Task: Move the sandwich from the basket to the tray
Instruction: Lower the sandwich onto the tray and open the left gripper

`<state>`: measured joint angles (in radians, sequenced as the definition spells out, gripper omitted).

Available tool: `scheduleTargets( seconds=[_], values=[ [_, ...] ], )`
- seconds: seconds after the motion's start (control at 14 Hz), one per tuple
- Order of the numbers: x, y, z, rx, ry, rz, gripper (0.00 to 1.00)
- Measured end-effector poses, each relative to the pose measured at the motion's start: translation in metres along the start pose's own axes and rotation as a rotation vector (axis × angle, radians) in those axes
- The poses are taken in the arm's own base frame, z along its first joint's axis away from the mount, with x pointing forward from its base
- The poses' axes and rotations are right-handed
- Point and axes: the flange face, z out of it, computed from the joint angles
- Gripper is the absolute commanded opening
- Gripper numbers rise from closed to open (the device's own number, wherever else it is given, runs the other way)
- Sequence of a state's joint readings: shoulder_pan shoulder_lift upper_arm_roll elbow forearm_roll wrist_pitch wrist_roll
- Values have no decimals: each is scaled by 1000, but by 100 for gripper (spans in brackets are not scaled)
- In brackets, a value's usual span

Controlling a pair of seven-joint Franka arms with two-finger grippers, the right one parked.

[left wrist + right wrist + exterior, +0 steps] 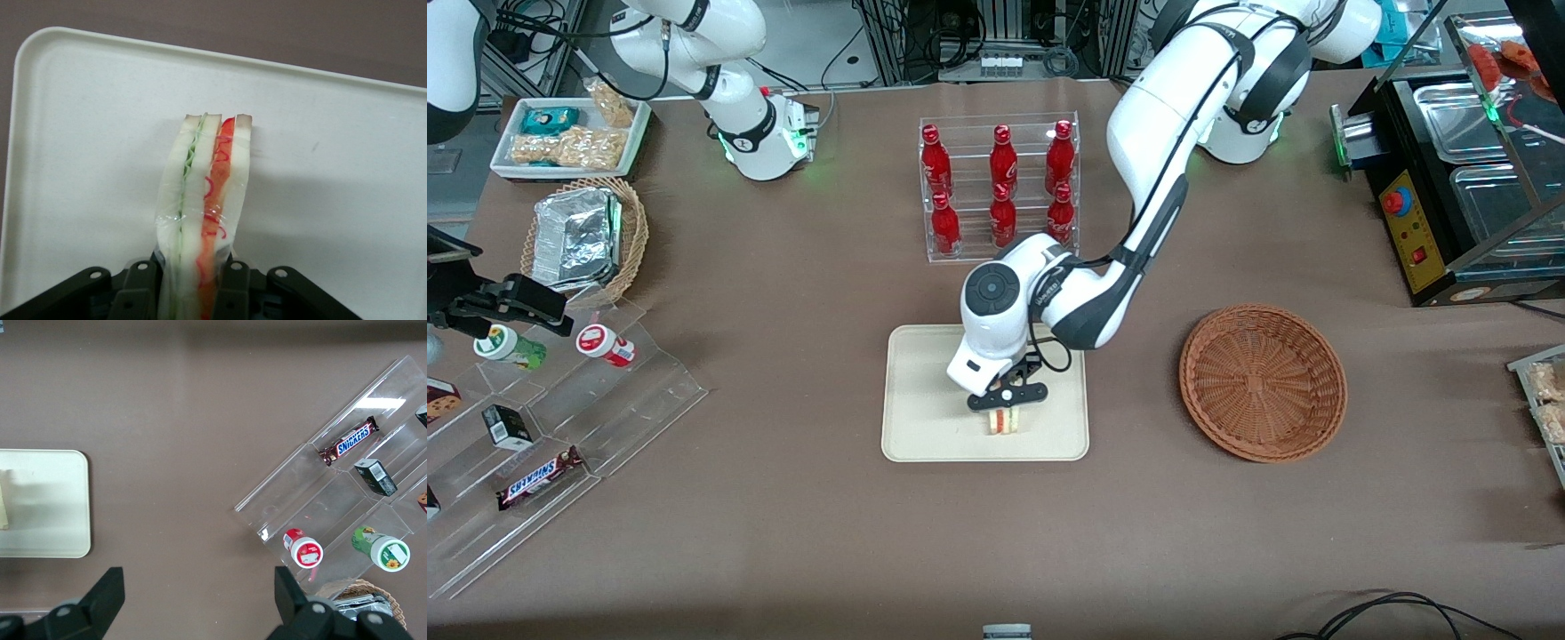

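Observation:
The sandwich [1003, 421] is a wrapped wedge of white bread with green and red layers. It stands on edge over the cream tray [925, 418], in the part of the tray nearer the front camera. My left gripper [1005, 411] is above it, shut on the sandwich. The left wrist view shows the sandwich [203, 193] pinched between both fingers [235, 287] of the gripper [193, 288], with the tray [87, 167] close beneath. Whether it touches the tray I cannot tell. The reddish-brown basket [1263, 382] sits beside the tray toward the working arm's end, with nothing in it.
A clear rack of red bottles [1000, 187] stands farther from the front camera than the tray. Toward the parked arm's end lie a stepped acrylic display [560, 427] with snacks, a tan wicker basket [587, 236] with foil containers and a white snack tray [569, 133]. A black appliance [1449, 196] is at the working arm's end.

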<state>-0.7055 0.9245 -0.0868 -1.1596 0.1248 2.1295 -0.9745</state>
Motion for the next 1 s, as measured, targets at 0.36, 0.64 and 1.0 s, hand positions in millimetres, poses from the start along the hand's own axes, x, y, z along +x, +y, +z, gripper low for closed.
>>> scheduleTargets(
  seconds=[0.36,0.64,1.0],
  values=[
    [-12,12,-6,-10,6,21,38],
    [-12,13,-6,-10,7,19,92],
    [-11,13,-8,-13,10,13,100]
  ],
)
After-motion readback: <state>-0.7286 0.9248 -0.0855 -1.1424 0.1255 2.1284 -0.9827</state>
